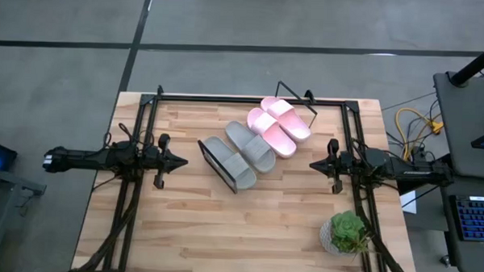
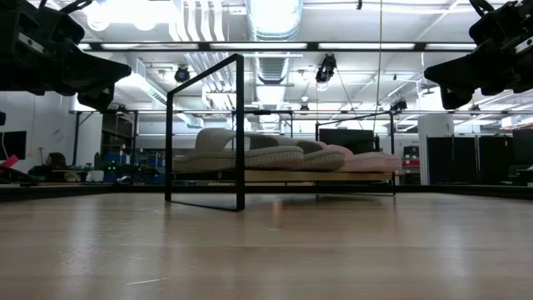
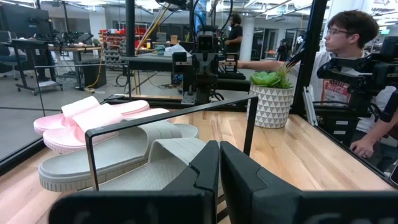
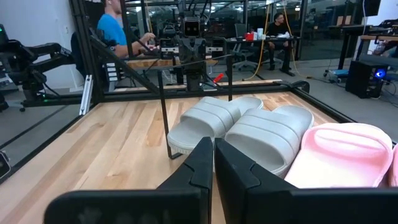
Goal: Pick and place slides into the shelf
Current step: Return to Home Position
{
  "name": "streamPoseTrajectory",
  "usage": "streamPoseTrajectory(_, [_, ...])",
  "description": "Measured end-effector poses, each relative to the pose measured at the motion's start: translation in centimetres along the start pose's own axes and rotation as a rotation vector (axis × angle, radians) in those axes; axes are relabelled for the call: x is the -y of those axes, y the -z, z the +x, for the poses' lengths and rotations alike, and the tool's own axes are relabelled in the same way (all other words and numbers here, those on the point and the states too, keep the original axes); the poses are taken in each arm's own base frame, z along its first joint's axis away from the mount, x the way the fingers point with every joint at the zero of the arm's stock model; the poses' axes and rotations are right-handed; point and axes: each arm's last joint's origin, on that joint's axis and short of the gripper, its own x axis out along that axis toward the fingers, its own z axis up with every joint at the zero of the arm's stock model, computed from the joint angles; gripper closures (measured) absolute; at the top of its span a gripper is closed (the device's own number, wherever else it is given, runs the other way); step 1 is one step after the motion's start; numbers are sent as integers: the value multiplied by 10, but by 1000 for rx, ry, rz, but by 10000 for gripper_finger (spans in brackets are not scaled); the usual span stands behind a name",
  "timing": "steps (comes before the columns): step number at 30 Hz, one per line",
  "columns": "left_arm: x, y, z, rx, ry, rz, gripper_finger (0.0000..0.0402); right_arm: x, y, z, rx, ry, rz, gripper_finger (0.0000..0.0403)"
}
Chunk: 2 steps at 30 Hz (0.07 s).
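1. Grey floor (image 1: 60,17) spans the top of the high view, crossed by dark lines (image 1: 229,48).
2. Upper centre of the low view — a silver ceiling duct (image 2: 275,21) among bright lights (image 2: 125,10).
3. A blue-lit keyboard (image 1: 475,218) sits at the high view's lower right.

The shelf (image 1: 217,163), loaded with four slides (image 1: 250,148), occupies the table's (image 1: 222,240) middle, and a potted plant (image 1: 348,230) blocks the corner by the right arm. Bare wood lies open around the shelf and along the left side.
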Motion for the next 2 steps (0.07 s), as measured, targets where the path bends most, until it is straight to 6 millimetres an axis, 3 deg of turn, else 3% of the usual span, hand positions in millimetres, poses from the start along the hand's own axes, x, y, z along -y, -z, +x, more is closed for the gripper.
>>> streamPoseTrajectory(2, [0,0,0,0,0,0,402,0,0,0,0,-1,0,394])
